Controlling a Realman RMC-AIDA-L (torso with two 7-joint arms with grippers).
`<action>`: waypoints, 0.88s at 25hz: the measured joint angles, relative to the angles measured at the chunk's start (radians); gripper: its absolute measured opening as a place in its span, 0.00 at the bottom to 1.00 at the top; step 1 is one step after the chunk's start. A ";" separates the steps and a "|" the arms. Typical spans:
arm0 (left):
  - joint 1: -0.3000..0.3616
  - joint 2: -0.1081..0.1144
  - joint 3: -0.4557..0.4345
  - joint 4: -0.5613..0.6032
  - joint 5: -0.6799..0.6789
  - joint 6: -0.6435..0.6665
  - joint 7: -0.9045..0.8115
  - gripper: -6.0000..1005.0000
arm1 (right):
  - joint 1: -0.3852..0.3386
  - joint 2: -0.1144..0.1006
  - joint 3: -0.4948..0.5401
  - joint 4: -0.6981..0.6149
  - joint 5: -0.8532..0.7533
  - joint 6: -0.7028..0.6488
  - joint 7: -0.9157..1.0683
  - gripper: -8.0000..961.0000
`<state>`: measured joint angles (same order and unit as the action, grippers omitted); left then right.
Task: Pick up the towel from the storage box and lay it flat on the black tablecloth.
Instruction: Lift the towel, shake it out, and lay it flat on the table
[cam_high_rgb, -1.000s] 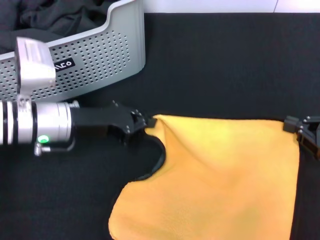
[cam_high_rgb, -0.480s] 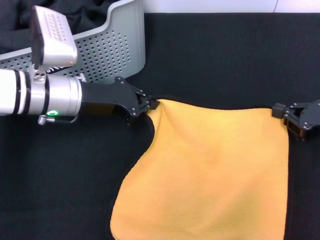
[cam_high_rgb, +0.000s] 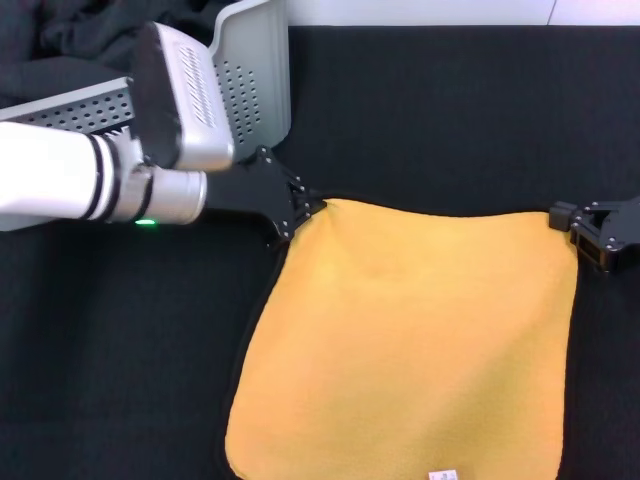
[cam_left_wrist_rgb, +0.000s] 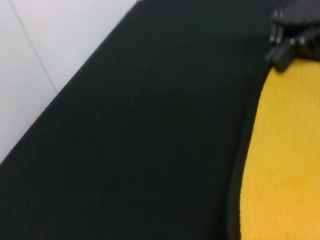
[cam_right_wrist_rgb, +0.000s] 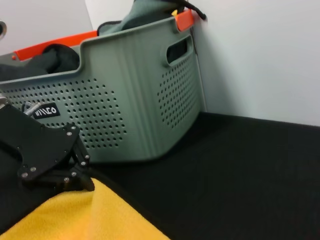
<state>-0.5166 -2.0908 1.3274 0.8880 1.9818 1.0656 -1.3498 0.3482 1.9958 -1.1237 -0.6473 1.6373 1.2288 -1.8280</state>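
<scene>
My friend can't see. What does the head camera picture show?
A yellow towel lies spread on the black tablecloth. The left gripper and right gripper each pinch a far corner. A grey storage box stands behind the left arm.

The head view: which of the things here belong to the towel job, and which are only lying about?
Part of the job:
- towel, spread on the black tablecloth
- storage box
- left gripper, at the towel's far left corner
- right gripper, at its far right corner

Just lying about:
- dark cloths in the box
</scene>
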 joint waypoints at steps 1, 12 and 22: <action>0.007 -0.001 0.037 0.011 0.000 -0.037 0.020 0.04 | 0.001 0.000 0.000 0.004 0.000 -0.003 -0.002 0.08; 0.086 -0.010 0.231 0.074 -0.040 -0.296 0.197 0.05 | 0.009 0.005 -0.003 0.015 0.000 -0.060 -0.005 0.08; 0.094 -0.011 0.327 0.053 -0.042 -0.432 0.209 0.05 | 0.038 0.012 -0.006 0.049 -0.001 -0.143 -0.009 0.08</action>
<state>-0.4221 -2.1015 1.6544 0.9407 1.9403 0.6333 -1.1409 0.3863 2.0076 -1.1295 -0.5986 1.6366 1.0859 -1.8368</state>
